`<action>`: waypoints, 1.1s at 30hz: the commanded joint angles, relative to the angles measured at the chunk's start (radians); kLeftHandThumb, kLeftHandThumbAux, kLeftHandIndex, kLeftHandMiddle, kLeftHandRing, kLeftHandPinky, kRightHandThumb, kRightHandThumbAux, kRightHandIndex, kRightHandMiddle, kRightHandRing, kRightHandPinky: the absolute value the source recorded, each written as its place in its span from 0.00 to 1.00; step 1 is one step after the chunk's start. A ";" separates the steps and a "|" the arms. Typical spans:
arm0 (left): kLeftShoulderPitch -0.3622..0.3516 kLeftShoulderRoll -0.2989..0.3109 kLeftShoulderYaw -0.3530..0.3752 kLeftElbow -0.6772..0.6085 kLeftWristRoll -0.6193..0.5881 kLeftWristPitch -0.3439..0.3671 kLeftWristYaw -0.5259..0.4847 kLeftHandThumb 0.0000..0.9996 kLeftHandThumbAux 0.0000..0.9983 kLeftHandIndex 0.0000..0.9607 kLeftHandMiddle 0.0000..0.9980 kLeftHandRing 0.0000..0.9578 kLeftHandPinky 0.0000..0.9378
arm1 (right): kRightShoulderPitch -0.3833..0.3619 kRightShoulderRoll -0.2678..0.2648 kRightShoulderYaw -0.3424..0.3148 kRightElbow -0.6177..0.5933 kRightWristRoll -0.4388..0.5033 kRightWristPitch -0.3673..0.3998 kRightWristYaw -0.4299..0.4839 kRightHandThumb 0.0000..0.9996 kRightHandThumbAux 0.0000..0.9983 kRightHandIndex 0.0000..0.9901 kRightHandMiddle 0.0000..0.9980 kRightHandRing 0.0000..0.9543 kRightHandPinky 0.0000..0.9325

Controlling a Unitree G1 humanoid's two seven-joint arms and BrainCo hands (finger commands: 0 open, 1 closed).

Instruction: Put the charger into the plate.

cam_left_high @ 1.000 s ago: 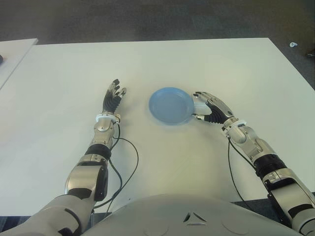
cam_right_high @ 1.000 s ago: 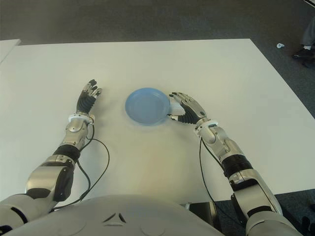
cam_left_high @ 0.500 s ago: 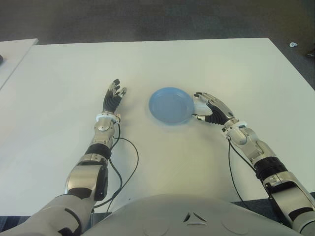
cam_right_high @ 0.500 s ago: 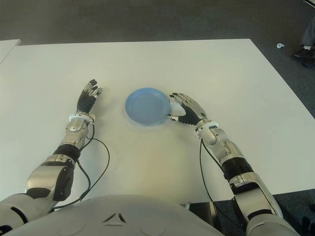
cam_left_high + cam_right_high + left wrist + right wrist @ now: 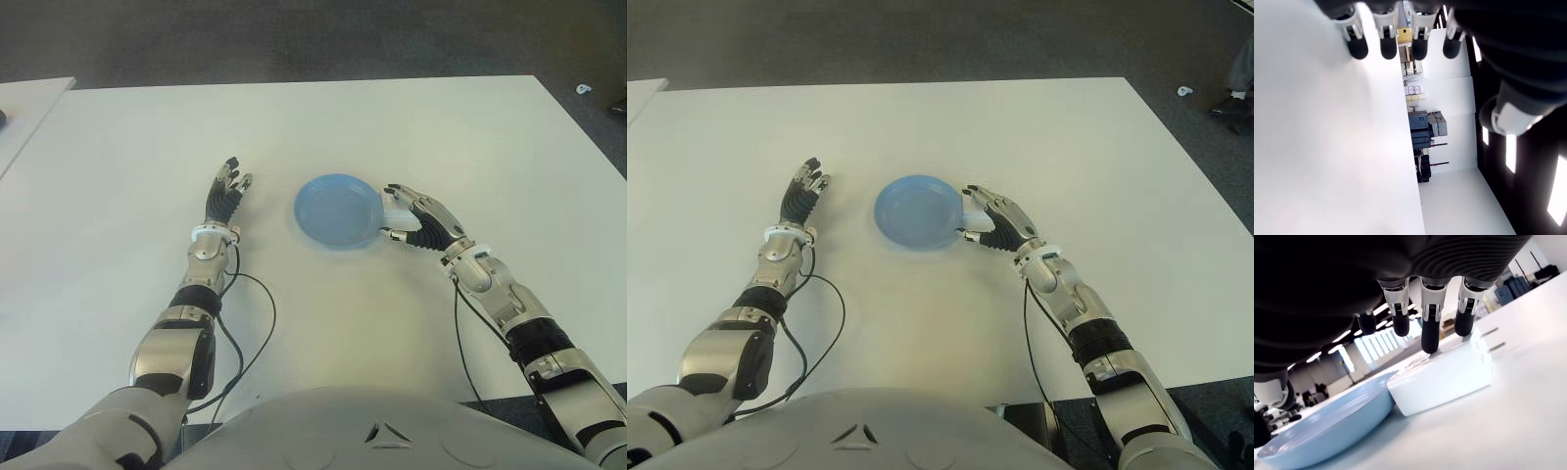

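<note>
A light blue plate point(image 5: 315, 233) sits in the middle of the white table point(image 5: 411, 127). A white charger point(image 5: 396, 208) lies flat on the table against the plate's right rim, its prongs pointing away from the plate point(image 5: 1312, 431). My right hand point(image 5: 421, 217) arches over the charger point(image 5: 1444, 377). Its fingertips point(image 5: 1430, 340) reach down onto the top of the charger and the thumb stands apart from it. My left hand point(image 5: 227, 191) shows to the left of the plate, its fingers point(image 5: 1382, 44) straight and holding nothing.
A second white table point(image 5: 24, 103) shows at the far left edge. Dark floor point(image 5: 294, 39) runs beyond the table's far edge. A black cable point(image 5: 257, 328) loops on the table beside my left forearm.
The plate has slid slightly to the left, and my right hand with the charger has shifted slightly left with it. The left hand has not moved.
</note>
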 commanded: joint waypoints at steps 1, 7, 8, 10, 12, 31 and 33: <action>0.017 -0.020 -0.016 0.027 0.011 0.054 -0.026 0.00 0.51 0.00 0.04 0.01 0.00 | 0.120 -0.008 0.027 -0.045 -0.002 0.016 0.076 0.00 0.36 0.00 0.00 0.20 0.25; 0.017 -0.018 -0.016 0.027 0.012 0.057 -0.027 0.00 0.51 0.00 0.04 0.01 0.00 | 0.217 -0.024 0.014 -0.164 0.001 0.015 0.087 0.00 0.37 0.00 0.00 0.11 0.12; 0.017 -0.018 -0.016 0.027 0.012 0.058 -0.027 0.00 0.51 0.00 0.04 0.01 0.00 | 0.231 -0.026 0.011 -0.182 0.003 0.015 0.089 0.00 0.38 0.00 0.00 0.11 0.13; 0.016 -0.017 -0.016 0.028 0.012 0.060 -0.027 0.00 0.52 0.00 0.04 0.01 0.00 | 0.251 -0.026 0.006 -0.209 0.004 0.015 0.094 0.00 0.39 0.00 0.00 0.12 0.15; 0.016 -0.016 -0.016 0.028 0.012 0.062 -0.026 0.00 0.52 0.00 0.04 0.01 0.00 | 0.264 -0.025 0.002 -0.223 0.005 0.017 0.098 0.00 0.39 0.00 0.00 0.12 0.18; 0.015 -0.012 -0.017 0.028 0.015 0.062 -0.021 0.00 0.52 0.00 0.05 0.03 0.01 | 0.350 -0.019 -0.019 -0.286 0.015 0.018 0.117 0.00 0.38 0.00 0.00 0.34 0.40; 0.014 -0.012 -0.017 0.029 0.015 0.063 -0.020 0.00 0.52 0.00 0.05 0.03 0.01 | 0.360 -0.020 -0.022 -0.292 0.017 0.020 0.116 0.00 0.38 0.00 0.00 0.35 0.39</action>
